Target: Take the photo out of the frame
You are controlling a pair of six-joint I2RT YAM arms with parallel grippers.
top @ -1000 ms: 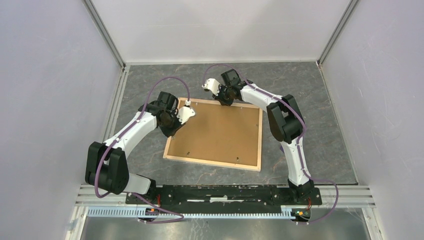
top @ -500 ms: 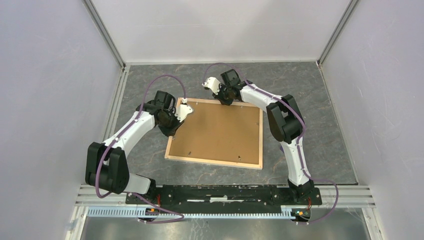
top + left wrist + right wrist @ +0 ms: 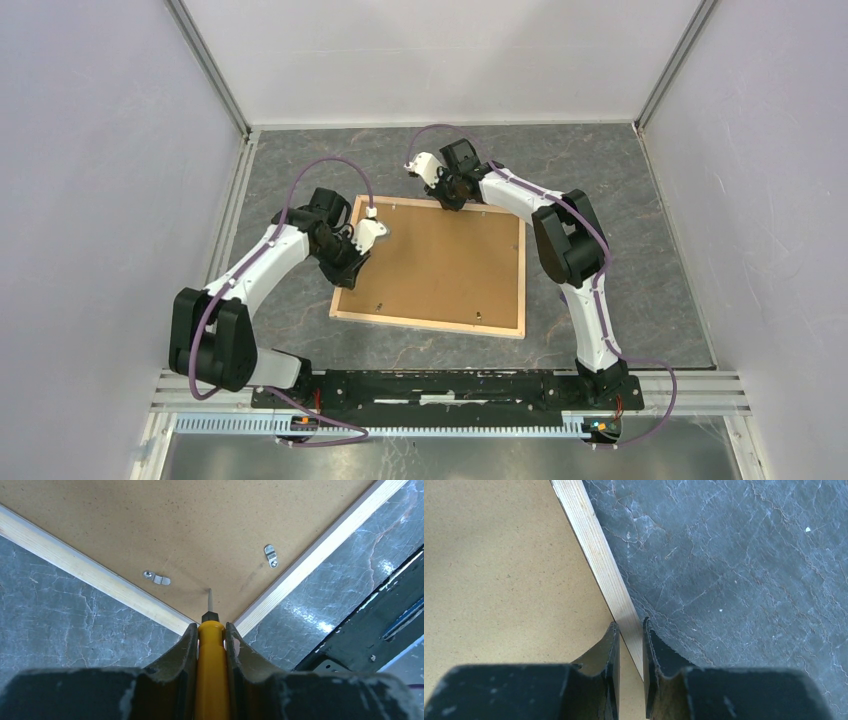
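Observation:
The frame (image 3: 430, 327) lies face down on the grey table, its brown backing panel (image 3: 440, 265) up; the photo is hidden. My left gripper (image 3: 350, 265) is at the frame's left edge, shut on a yellow-handled screwdriver (image 3: 211, 665). The screwdriver's metal tip (image 3: 209, 592) rests on the backing just inside a corner of the pale wood rail (image 3: 90, 572). Two small metal clips (image 3: 157, 577) (image 3: 270, 555) sit either side of the tip. My right gripper (image 3: 452, 200) is at the far edge, its fingers closed across the wood rail (image 3: 594, 545), as the right wrist view (image 3: 629, 625) shows.
The enclosure's walls stand close on the left, right and back. The black base rail (image 3: 450, 385) of the arms runs along the near edge, just beyond the frame's near side. Bare marbled table (image 3: 620, 180) surrounds the frame.
My left gripper has drawn slightly toward the near side along the frame's left edge, still holding the screwdriver. The frame has shifted a little. The right gripper has stayed put.

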